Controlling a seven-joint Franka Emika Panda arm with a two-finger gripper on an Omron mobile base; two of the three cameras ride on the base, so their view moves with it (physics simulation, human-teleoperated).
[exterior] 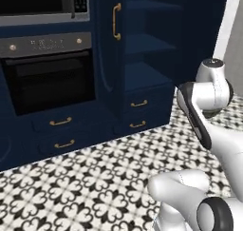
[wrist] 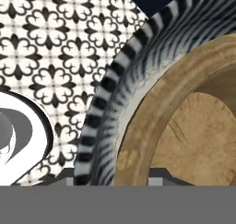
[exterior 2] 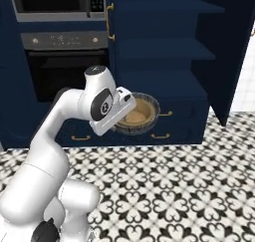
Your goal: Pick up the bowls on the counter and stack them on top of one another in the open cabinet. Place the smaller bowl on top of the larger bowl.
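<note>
gripper [wrist: 115,174]: I read it clamped on the rims of two nested bowls | tan bowl [exterior 2: 135,112] sits inside striped bowl [exterior 2: 152,104], carried above floor | open cabinet [exterior 2: 159,49] shelves lie beyond, up and right

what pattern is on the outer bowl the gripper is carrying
Black-and-white zebra-like stripes on the outer bowl, with a tan wooden bowl nested inside; clearest in the hand view.

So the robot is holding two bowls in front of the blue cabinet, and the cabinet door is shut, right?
Not quite. The robot does hold the two nested bowls in front of the blue cabinet, but the cabinet door is open, with bare shelves showing in the right base view.
</note>
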